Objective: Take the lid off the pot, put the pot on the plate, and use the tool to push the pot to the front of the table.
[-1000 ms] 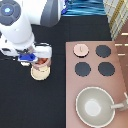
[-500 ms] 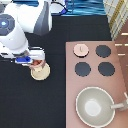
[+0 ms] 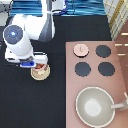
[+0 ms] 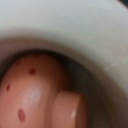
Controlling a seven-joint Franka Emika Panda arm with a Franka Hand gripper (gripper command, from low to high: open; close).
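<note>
One step is looking done: the lid (image 3: 80, 48) is lying on the stove (image 3: 120, 65), and the pot (image 3: 42, 69) is still above the plate (image 3: 40, 77). The pincer (image 3: 34, 65) is hanging right at the pot; I cannot tell whether it is clenched or released.

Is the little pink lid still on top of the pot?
No. The lid lies on the stove, while the gripper is right at the pot above the plate.

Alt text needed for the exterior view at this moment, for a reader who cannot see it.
The robot's gripper sits low over the pot, which is above the plate on the black table at the exterior view's left. The lid lies on the stove panel to the right, with a large grey sink below it.
</note>
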